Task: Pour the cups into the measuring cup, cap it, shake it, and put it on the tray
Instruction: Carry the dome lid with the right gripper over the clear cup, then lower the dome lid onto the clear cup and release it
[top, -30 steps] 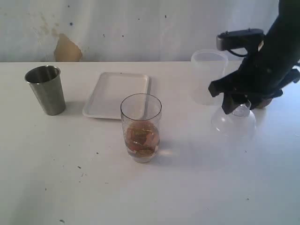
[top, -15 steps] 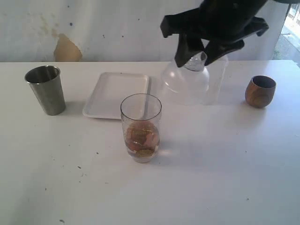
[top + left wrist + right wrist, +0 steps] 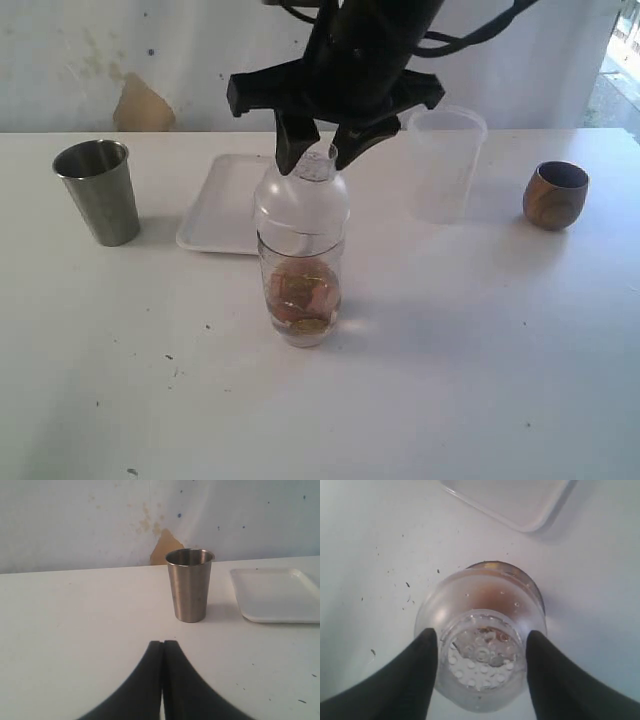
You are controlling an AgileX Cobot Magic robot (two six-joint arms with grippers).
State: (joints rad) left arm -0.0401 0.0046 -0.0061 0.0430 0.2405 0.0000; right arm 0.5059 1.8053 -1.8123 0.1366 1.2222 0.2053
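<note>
two cups stand well apart at the table's sides: a tapered dull steel tumbler [image 3: 98, 192] on the left and a small rounded brown wooden cup [image 3: 555, 195] far to the right, both upright. between them, towards the front, is the tall clear measuring cup [image 3: 301, 295], upright on the white table [image 3: 450, 380], with brownish contents heaped in its lower part. a clear dome-shaped plastic lid [image 3: 300, 205] sits over its rim, though i cannot tell if it is fully seated. the black right gripper [image 3: 318, 152] comes down from above, its fingers closed on either side of the lid's narrow neck. just behind the measuring cup lies the flat white rectangular tray [image 3: 225, 205] with a low rim, and a frosted translucent plastic container [image 3: 445, 165] stands behind and to the right. only the right wrist view looks straight down on the lid, showing a round flat top dotted with small holes, the two dark fingers [image 3: 415, 670] pressed to its sides and brown colour showing through the dome. only the left wrist view shows the left gripper [image 3: 162, 652], its jaws pressed together on nothing, low over the table with the steel tumbler ahead of it. any marks on the glass are too faint to read.
</note>
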